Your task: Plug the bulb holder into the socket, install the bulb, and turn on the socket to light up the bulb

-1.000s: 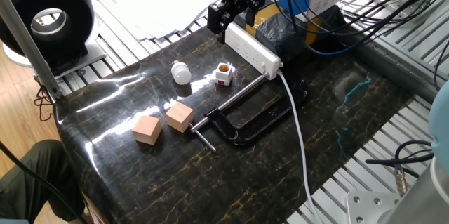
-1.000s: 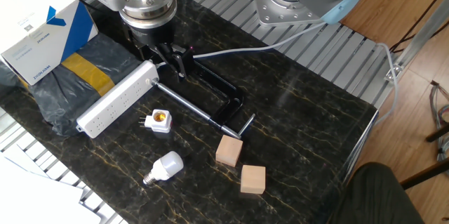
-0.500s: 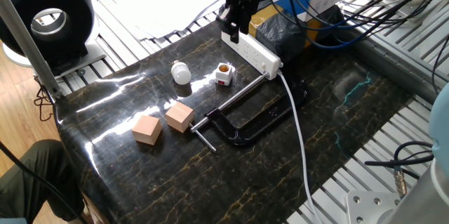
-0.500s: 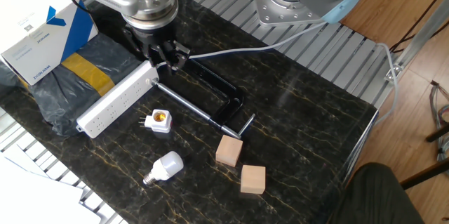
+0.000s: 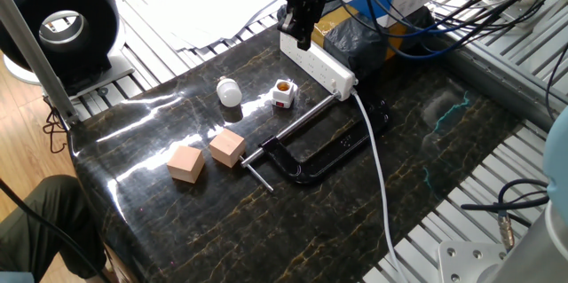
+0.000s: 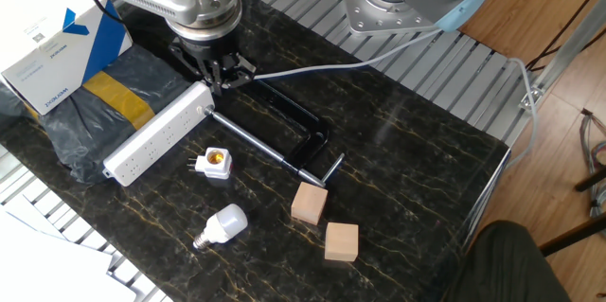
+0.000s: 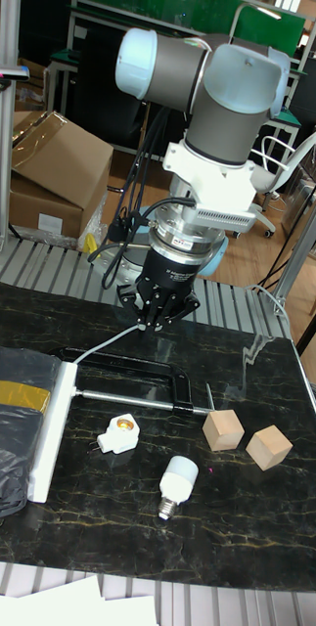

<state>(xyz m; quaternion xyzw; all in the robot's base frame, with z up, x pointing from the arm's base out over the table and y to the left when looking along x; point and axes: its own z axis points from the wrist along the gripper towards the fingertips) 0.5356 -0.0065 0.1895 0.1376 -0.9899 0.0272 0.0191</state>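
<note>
Gripper (image 6: 220,77) above the clamp's screw rod, fingers nearly together, holding nothing, bulb holder (image 6: 217,163) and bulb (image 6: 222,225) well apart toward the counter's middle, fingertips hard to make out.

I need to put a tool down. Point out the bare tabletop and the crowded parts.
Bare: the wide stretch of table beyond the black clamp, and the front strip past the wooden cubes. Crowded: between the socket, bulb holder and bulb, and under the claw at the clamp's screw rod.
</note>
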